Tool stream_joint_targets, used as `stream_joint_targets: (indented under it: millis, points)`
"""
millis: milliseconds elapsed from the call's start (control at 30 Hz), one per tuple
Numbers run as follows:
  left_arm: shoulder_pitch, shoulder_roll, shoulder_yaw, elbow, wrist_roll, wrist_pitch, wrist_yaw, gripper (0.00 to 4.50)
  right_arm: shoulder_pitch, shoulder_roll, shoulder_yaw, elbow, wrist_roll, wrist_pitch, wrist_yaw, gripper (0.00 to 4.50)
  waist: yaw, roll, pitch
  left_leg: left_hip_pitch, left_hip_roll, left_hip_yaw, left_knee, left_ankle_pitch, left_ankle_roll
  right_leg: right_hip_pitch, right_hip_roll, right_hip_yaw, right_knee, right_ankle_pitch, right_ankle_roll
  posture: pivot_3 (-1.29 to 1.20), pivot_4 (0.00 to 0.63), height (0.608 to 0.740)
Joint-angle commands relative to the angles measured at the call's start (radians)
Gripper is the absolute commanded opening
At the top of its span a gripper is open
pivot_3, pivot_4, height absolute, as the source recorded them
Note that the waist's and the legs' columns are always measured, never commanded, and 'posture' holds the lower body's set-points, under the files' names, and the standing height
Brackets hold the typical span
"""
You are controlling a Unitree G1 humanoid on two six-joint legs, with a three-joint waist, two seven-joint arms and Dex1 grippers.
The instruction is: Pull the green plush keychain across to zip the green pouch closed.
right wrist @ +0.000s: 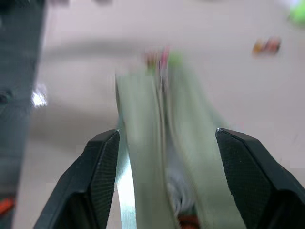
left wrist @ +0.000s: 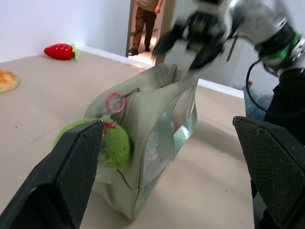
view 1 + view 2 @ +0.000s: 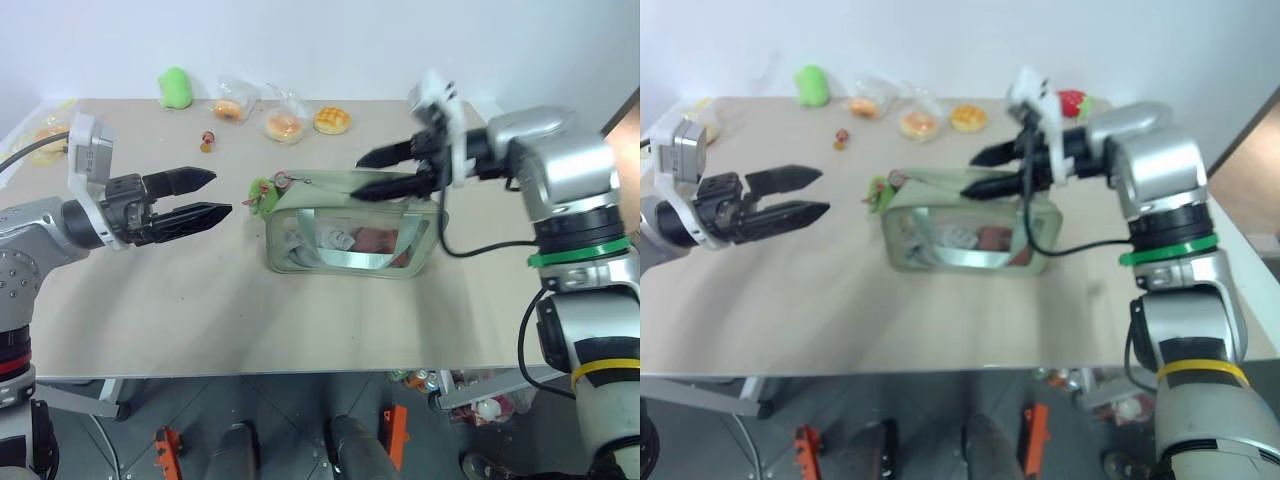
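Observation:
The green pouch (image 3: 350, 232) stands upright mid-table, its clear window side facing me and its top zipper running left to right. At the pouch's left end hangs the green plush keychain (image 3: 262, 192), a fuzzy lime ball on a pink ring (image 2: 115, 102). Level with the keychain and a short gap to its left, my left gripper (image 3: 222, 193) is open and holds nothing. Over the right half of the pouch's top, my right gripper (image 3: 359, 177) points left along the zipper. It is open, and the pouch's top (image 1: 181, 157) lies between and beyond its fingers.
At the table's far edge lie a smooth green pear-shaped plush (image 3: 176, 87), bagged buns (image 3: 285, 125), a loose bun (image 3: 332, 120) and a strawberry plush (image 3: 1070, 102). A small red item (image 3: 207, 140) sits behind the keychain. A person (image 2: 145, 19) stands in a doorway.

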Motion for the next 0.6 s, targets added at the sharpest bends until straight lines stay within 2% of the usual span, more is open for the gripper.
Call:
stream_joint_targets:
  millis: [33,167,233,400,600]
  points:
    - [-0.017,0.007,0.027,0.026,-0.003,-0.002,-0.007,4.50,0.022,-0.083,-0.066,-0.038,0.036,-0.018,0.040,3.38,0.004,0.000,0.000,0.000,0.000,0.000,0.000,0.000,0.000,0.000,0.000,0.000,0.000,-0.001,0.000,0.00,0.150,0.740]
    - [-0.024,0.009,0.018,0.043,0.003,-0.001,-0.010,4.50,0.187,-0.218,-0.083,-0.049,-0.031,-0.109,0.023,3.38,0.001,0.000,0.000,0.000,0.000,0.000,0.000,-0.001,0.000,0.000,0.000,0.000,0.000,-0.003,-0.004,0.00,0.150,0.740]
    - [-0.024,0.011,0.013,0.045,0.005,-0.001,-0.014,4.50,0.251,-0.250,-0.089,-0.052,-0.045,-0.140,0.001,3.38,0.003,0.000,0.000,0.000,0.000,0.000,0.000,-0.001,0.000,0.000,0.000,0.000,0.000,-0.003,-0.003,0.00,0.150,0.740]
    - [-0.033,0.008,-0.003,0.057,0.019,-0.003,-0.020,4.50,0.337,-0.251,-0.100,-0.060,-0.032,-0.151,-0.031,3.38,-0.012,0.001,0.000,0.002,0.000,0.002,0.000,0.000,0.000,0.000,-0.001,0.001,0.000,0.000,-0.001,0.00,0.150,0.740]
    - [-0.036,-0.002,-0.018,0.057,0.033,-0.002,-0.021,4.50,0.355,-0.219,-0.099,-0.045,-0.031,-0.150,-0.068,3.38,-0.012,0.001,0.000,0.003,0.000,0.002,0.000,0.000,0.000,0.001,0.000,0.002,0.000,-0.001,-0.003,0.00,0.150,0.740]
